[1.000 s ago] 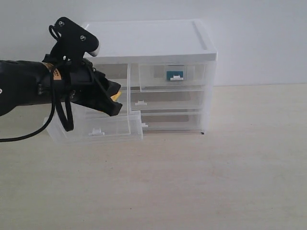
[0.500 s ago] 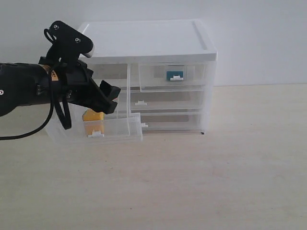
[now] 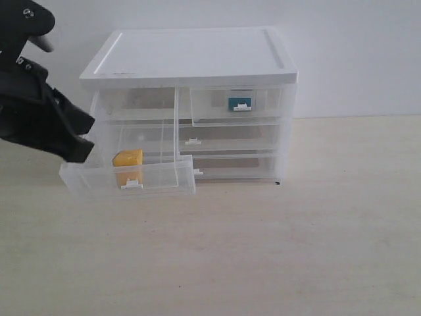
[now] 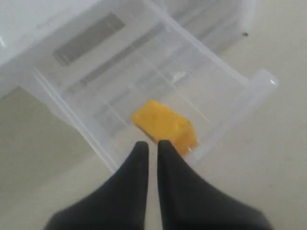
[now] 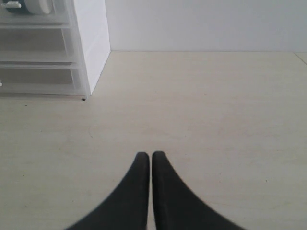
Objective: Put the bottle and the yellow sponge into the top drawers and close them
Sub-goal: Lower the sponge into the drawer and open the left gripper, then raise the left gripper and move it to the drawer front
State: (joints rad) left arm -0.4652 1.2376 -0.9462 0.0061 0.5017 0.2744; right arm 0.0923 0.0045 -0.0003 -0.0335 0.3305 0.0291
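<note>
Just beyond the left gripper (image 4: pixel 152 143), fingers (image 4: pixel 134 167) pressed together, the yellow sponge (image 4: pixel 165 127) lies in the open drawer (image 4: pixel 240 98). Right gripper (image 5: pixel 151 155): fingers likewise together.

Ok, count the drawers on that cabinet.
4: top-left drawer pulled open holding the yellow sponge; top-right drawer shut with the bottle; below, full-width middle drawer and bottom drawer, shut.

Left pincer (image 4: pixel 148 143) is now clear of the open left top drawer (image 3: pixel 161 178). The arm is pulled back to the left edge of the exterior view; a second ago it hung over the drawer. Yellow sponge (image 3: pixel 127 158) is out of the pincer and now lies in the drawer by its front wall. Jaws go from spread to almost together, empty.
</note>
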